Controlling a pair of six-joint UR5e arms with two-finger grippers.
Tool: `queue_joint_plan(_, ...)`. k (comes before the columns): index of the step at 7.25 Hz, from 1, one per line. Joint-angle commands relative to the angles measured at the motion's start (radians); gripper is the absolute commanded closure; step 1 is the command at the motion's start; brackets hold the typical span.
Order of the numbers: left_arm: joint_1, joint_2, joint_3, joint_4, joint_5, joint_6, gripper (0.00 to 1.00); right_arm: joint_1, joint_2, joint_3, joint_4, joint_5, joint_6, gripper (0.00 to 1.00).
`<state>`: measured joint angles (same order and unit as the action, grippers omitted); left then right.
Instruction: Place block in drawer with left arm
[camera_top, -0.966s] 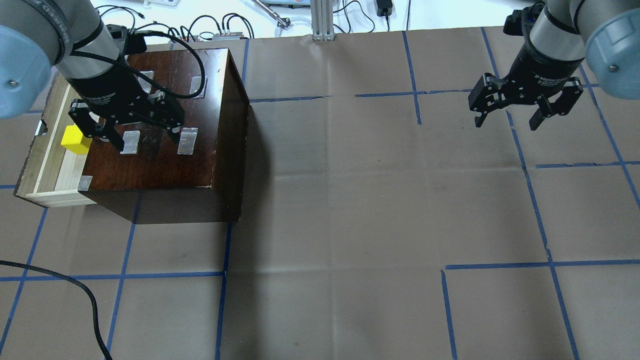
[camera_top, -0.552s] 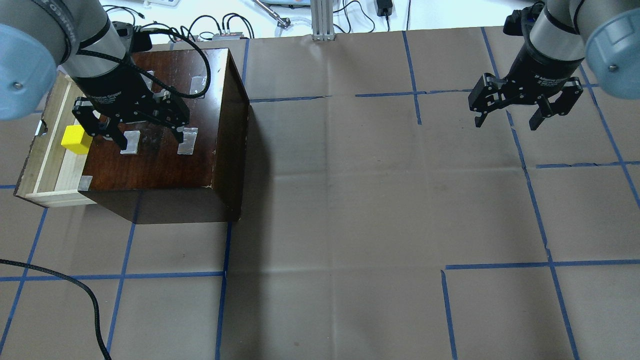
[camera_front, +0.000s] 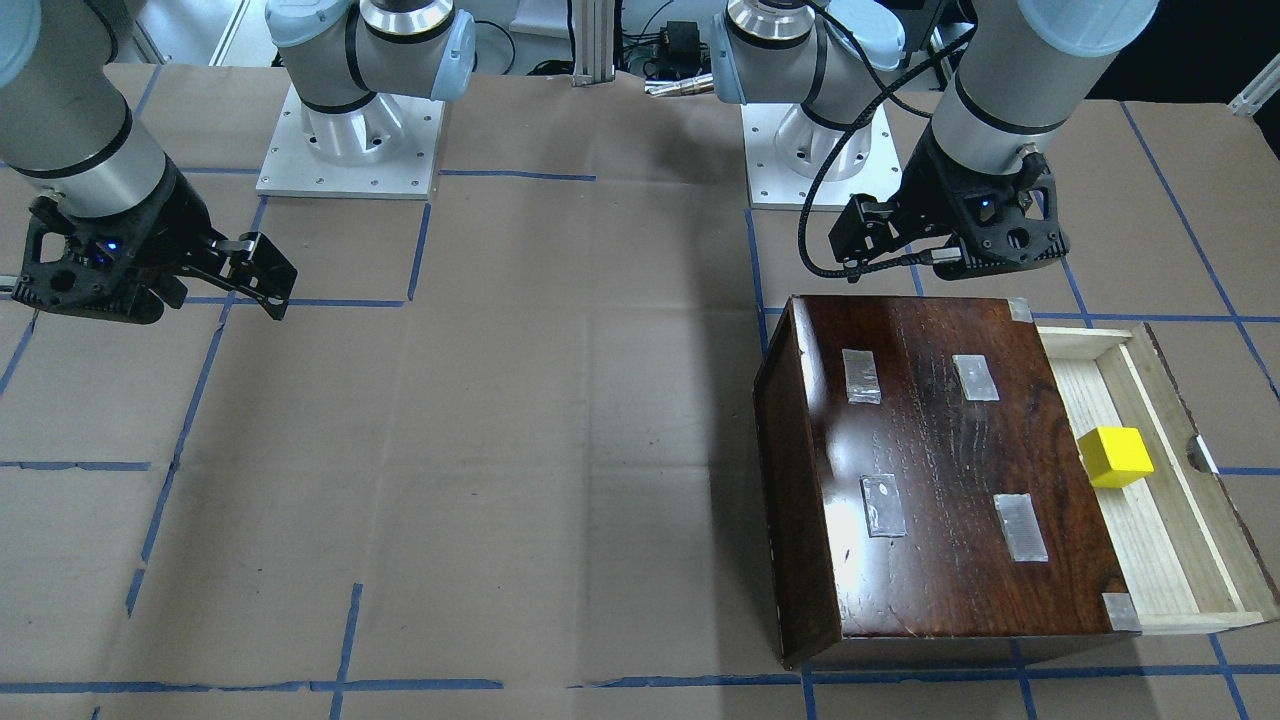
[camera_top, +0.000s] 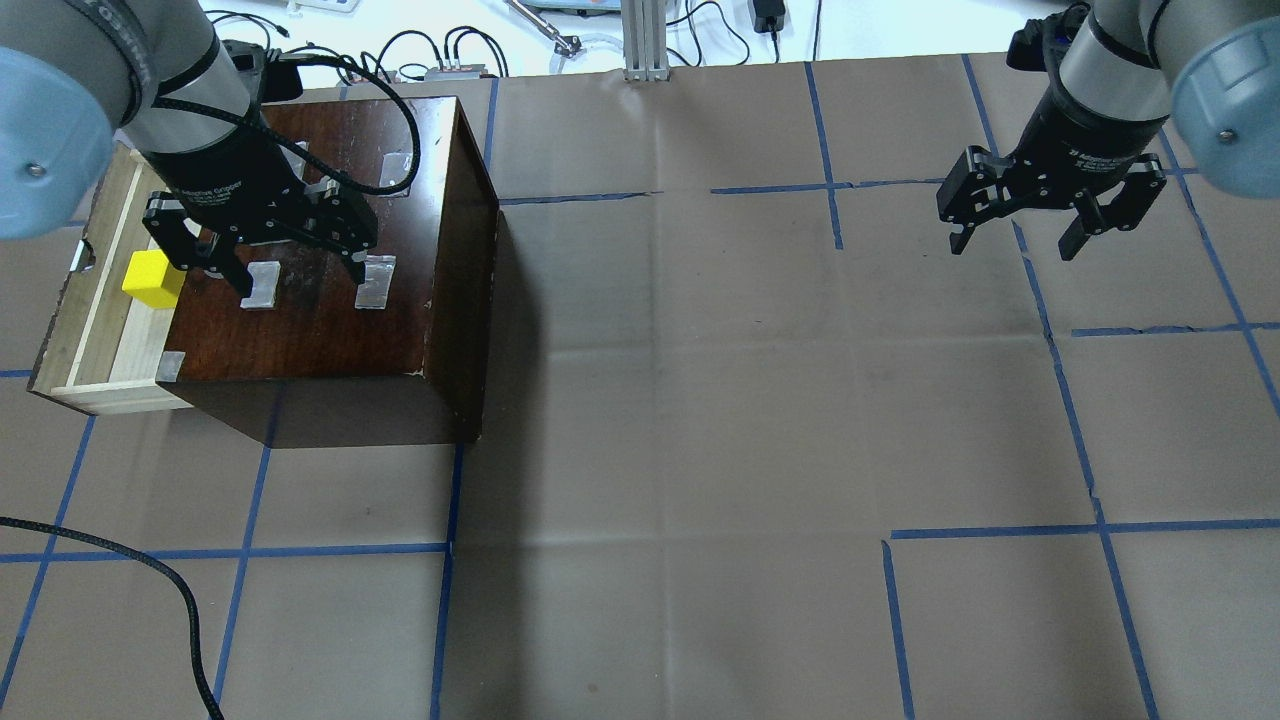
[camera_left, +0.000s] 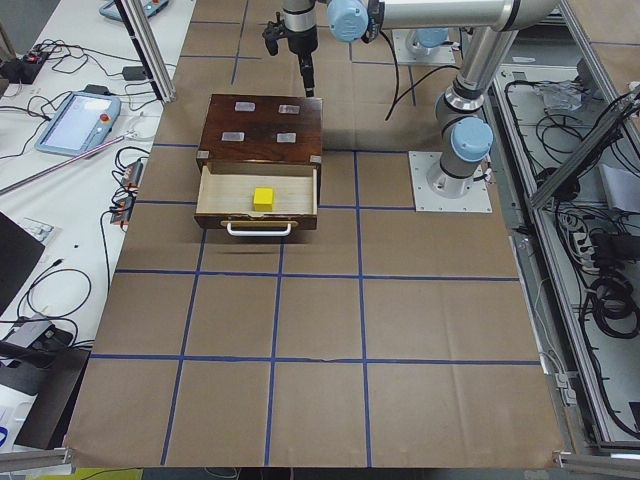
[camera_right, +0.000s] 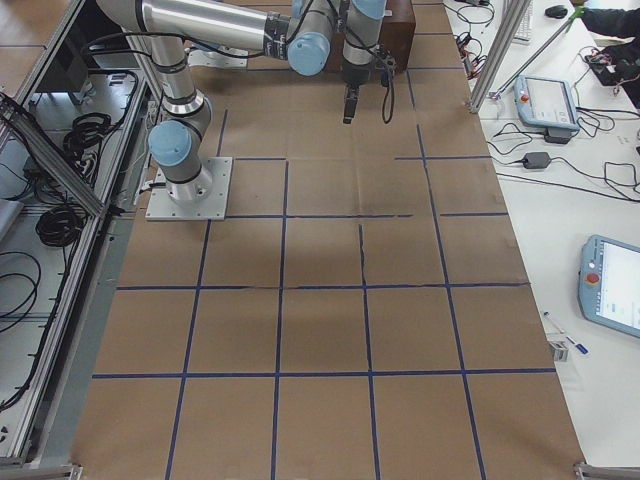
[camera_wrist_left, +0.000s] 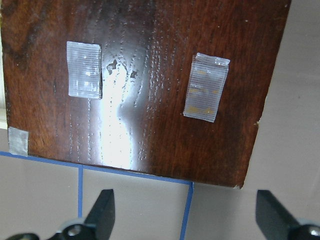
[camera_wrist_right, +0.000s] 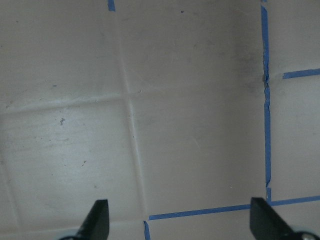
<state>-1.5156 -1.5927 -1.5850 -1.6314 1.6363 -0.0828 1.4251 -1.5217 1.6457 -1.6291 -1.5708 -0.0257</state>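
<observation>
The yellow block (camera_top: 150, 278) lies in the open pale-wood drawer (camera_top: 110, 350), which is pulled out of the dark-brown cabinet (camera_top: 330, 310). The block also shows in the front-facing view (camera_front: 1115, 456) and the exterior left view (camera_left: 263, 198). My left gripper (camera_top: 303, 285) is open and empty. It hangs over the cabinet top, beside the block and apart from it. In the left wrist view, its fingertips (camera_wrist_left: 102, 210) frame the cabinet (camera_wrist_left: 150, 75) and its silver tape patches. My right gripper (camera_top: 1012, 245) is open and empty above bare paper at the far right.
A loose black cable (camera_top: 150, 570) hangs above the table at the front left. An aluminium post (camera_top: 645, 40) and cables stand past the far edge. Blue tape lines cross the brown paper (camera_top: 700, 400).
My left gripper has barely moved over the cabinet top, beside the block. The block stays in the drawer. The right arm has not moved.
</observation>
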Motion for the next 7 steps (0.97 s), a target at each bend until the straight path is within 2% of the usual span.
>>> queue_joint_plan(1,0.000,-0.001,0.006,0.001,0.011,0.000,0.01,0.000,0.000,-0.001,0.000,0.000,0.000,0.00)
queue_joint_plan(7,0.000,-0.006,0.008,0.004,0.010,0.000,0.01,0.000,0.000,-0.001,0.000,0.000,0.001,0.00)
